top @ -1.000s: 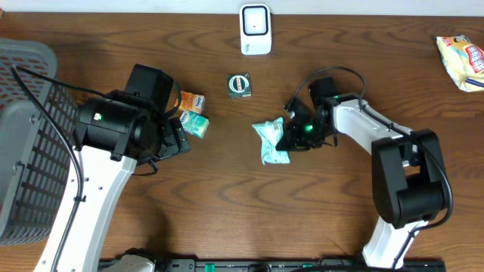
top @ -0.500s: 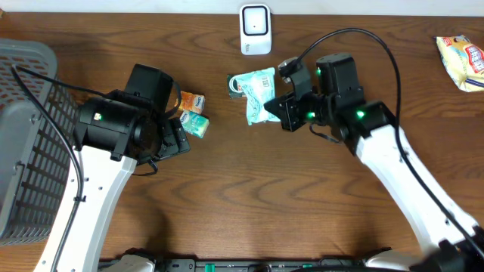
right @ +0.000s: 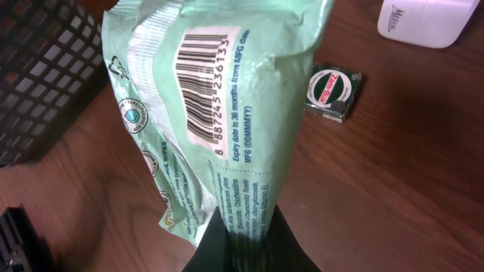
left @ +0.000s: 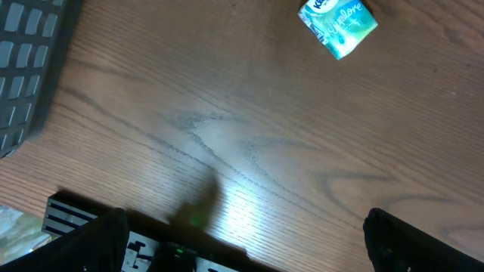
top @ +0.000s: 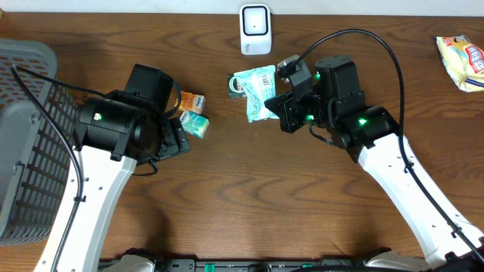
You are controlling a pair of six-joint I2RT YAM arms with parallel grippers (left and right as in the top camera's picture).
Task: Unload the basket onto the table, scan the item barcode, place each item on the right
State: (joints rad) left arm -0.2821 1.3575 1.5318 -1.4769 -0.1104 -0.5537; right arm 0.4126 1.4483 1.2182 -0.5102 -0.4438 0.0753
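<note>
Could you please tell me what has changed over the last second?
The right tool, shut on the green wipes pack, lifted it off the table and carried it toward the scanner. The left arm, the small packets and the green box stayed put.

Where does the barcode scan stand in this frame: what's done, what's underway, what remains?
Done: the wipes pack is picked up, pinched at its lower end in the shut right claw. In hand: it is held near the white scanner, barcode facing the wrist camera. Left: presenting that barcode to the scanner; no scan shows yet. The left claw hangs open, holding nothing.
</note>
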